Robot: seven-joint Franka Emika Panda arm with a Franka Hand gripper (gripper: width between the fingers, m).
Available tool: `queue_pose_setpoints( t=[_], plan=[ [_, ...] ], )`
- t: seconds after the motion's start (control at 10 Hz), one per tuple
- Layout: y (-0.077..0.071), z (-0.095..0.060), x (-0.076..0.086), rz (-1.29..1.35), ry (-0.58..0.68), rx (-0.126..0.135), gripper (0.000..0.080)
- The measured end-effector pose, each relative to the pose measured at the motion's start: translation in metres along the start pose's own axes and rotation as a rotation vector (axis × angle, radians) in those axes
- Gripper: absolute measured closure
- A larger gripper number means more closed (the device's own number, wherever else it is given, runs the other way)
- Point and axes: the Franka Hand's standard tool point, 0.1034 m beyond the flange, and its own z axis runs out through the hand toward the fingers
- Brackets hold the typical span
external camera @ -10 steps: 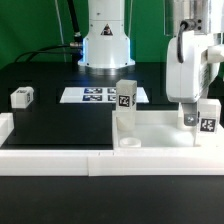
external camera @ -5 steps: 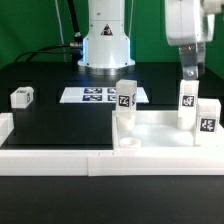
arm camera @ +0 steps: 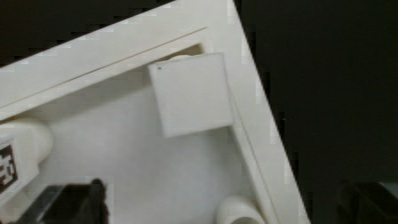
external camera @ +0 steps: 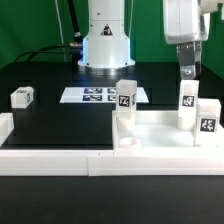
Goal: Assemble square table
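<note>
The white square tabletop [external camera: 160, 131] lies tray-side up at the exterior view's right, against the border rail. Three tagged white legs stand on it: one at the back left corner [external camera: 125, 100], one at the back right [external camera: 186, 104], and one beside that, further right [external camera: 208, 118]. A fourth leg [external camera: 22, 97] lies loose on the black table at the left. My gripper [external camera: 188, 72] hangs open and empty just above the back right leg. The wrist view shows a tabletop corner [arm camera: 107, 150], a leg's top [arm camera: 189, 95] and a round socket [arm camera: 233, 210] between my open gripper's [arm camera: 228, 203] dark fingers.
The marker board [external camera: 100, 96] lies flat in front of the robot base [external camera: 105, 45]. The long white border rail [external camera: 60, 160] runs along the front, with a short upright end [external camera: 5, 128] at the left.
My gripper has let go of the back right leg and risen straight up, leaving the leg upright on the tabletop. Nothing else has moved in the last half second.
</note>
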Motion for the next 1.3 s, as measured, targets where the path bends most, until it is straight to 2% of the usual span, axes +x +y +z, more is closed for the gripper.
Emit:
queue_pose_setpoints(
  t=[0.4,0.5,0.7,0.8,0.9,1.3],
  plan=[
    [0.0,0.0,0.003,-0.05,0.002,0.001,0.015],
    [0.002,-0.004,0.014,-0.113,-0.002,0.008,0.015],
    [0.012,-0.02,0.046,-0.196,-0.009,0.043,0.015],
    [0.014,-0.025,0.059,-0.323,0.0,0.058,0.015],
    [0.015,-0.026,0.064,-0.385,0.005,0.06,0.015],
    [0.015,-0.024,0.064,-0.667,0.016,0.057,0.015]
  ],
)
